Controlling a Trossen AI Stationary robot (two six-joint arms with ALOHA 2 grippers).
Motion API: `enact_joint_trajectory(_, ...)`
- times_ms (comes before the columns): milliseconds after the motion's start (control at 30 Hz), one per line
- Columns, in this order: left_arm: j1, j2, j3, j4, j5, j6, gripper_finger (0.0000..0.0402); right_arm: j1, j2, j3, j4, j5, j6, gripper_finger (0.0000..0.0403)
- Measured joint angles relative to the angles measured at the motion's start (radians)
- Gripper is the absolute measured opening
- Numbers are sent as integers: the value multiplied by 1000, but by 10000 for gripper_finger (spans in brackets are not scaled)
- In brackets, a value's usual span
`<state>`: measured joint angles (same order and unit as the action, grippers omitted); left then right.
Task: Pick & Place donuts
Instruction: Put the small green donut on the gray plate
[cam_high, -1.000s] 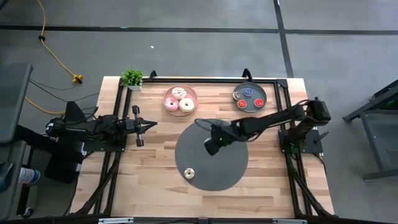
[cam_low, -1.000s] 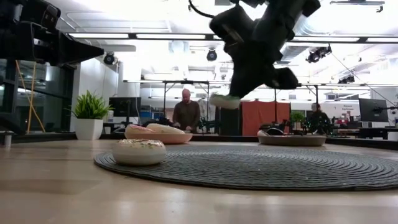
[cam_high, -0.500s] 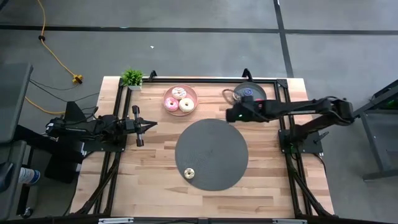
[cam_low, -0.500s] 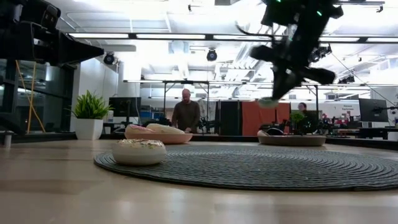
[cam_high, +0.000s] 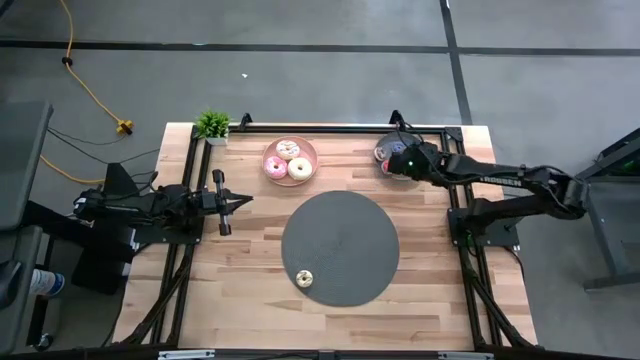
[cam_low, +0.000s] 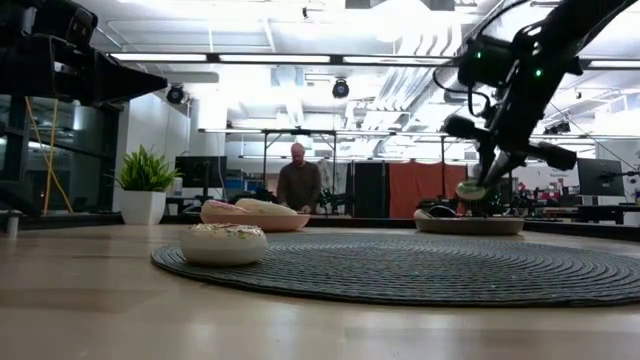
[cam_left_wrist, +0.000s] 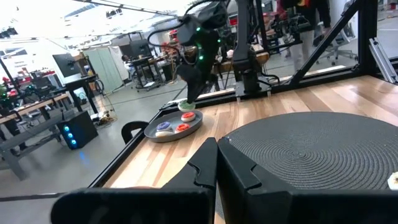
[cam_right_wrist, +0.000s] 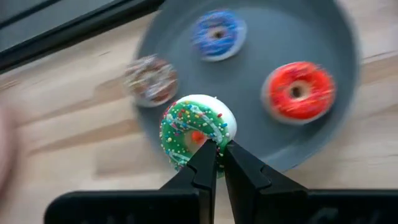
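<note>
My right gripper (cam_right_wrist: 219, 152) hangs over the grey plate (cam_high: 414, 150) at the table's far right, shut on a green-frosted donut (cam_right_wrist: 196, 129) that also shows in the low view (cam_low: 470, 189). On that plate lie a blue donut (cam_right_wrist: 217, 33), two red donuts (cam_right_wrist: 298, 91) and a brown donut (cam_right_wrist: 151, 79). A cream donut (cam_high: 304, 279) rests flat on the big dark disc (cam_high: 340, 248). Larger pink and white donuts (cam_high: 288, 161) sit on the pink plate. My left gripper (cam_high: 240, 200) waits at the table's left, shut. My right gripper pinches the green donut's ring at its near side (cam_right_wrist: 208, 144), one finger through the hole and one outside, coming from above and pointing down. The donut is lifted clear, tilted, hanging just above the grey plate.
A potted plant (cam_high: 212, 124) stands at the far left corner. Black frame rails run along the table's far and side edges. A person (cam_low: 299, 182) is in the room beyond the table. Bare wood lies between the disc and the plates.
My right gripper has carried the green donut from above the dark disc toward the table's far right edge, and has come over the grey plate. The donut has stayed in the hold throughout.
</note>
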<state>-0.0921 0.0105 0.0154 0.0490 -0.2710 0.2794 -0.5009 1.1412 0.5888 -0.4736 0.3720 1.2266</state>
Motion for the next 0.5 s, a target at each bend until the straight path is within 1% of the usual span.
enact_joint_trajectory(200, 0, 0, 0, 0, 0, 0, 0, -107, 42, -15, 20, -5, -40, 24)
enact_joint_trajectory(333, 0, 0, 0, 0, 0, 0, 0, -129, 84, -16, 44, -31, -81, 25)
enact_joint_trajectory(500, 0, 0, 0, 0, 0, 0, 0, -144, 158, -16, 69, -68, -94, 29)
